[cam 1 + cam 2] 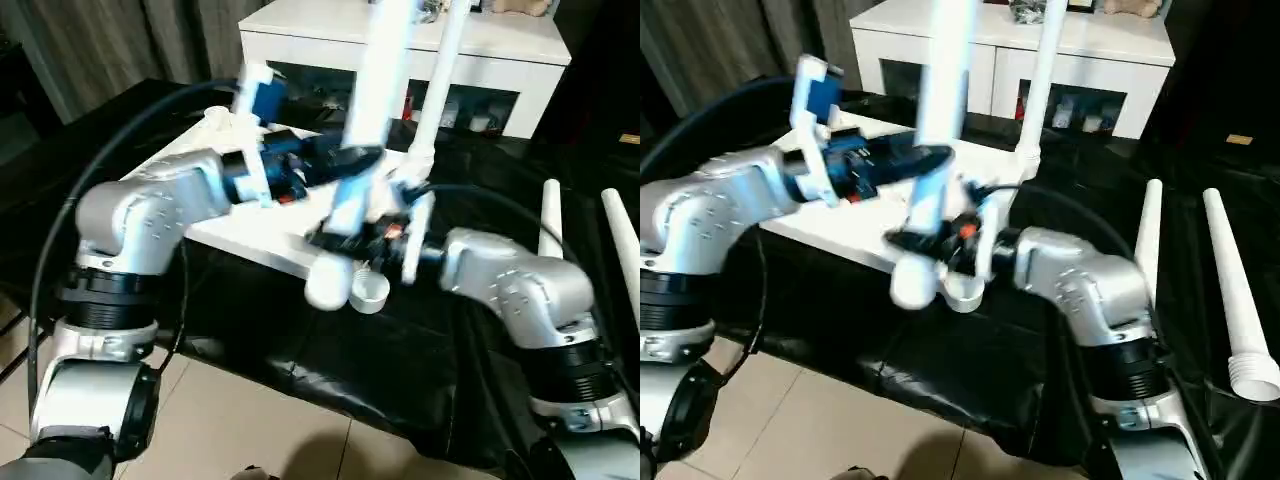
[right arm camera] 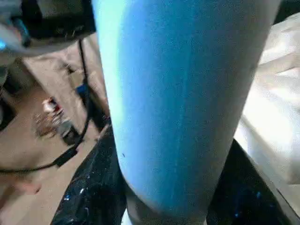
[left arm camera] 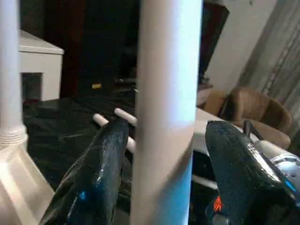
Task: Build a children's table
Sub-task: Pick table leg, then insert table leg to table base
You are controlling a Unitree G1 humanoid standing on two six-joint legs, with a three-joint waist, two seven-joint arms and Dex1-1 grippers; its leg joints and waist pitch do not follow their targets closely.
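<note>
The white tabletop (image 1: 255, 240) lies upside down on a black cloth. One white leg (image 1: 440, 90) stands upright in a far corner socket. A second leg (image 1: 380, 70) rises near the front corner socket (image 1: 370, 291); whether its lower end is seated I cannot tell. My left gripper (image 1: 350, 158) reaches in from the left with its fingers (image 3: 98, 178) on either side of this leg and a small gap on one side, open. Lower down, my right gripper (image 1: 927, 236) is shut on the same leg (image 2: 178, 103). Two loose legs (image 1: 1148, 230) (image 1: 1235, 290) lie on the cloth at the right.
A white cabinet (image 1: 500, 60) with dark glass doors stands close behind the tabletop. The black cloth (image 1: 330, 370) hangs over the near edge onto a tiled floor (image 1: 230, 420). A brown armchair (image 3: 253, 108) and curtains (image 1: 90, 40) stand farther off.
</note>
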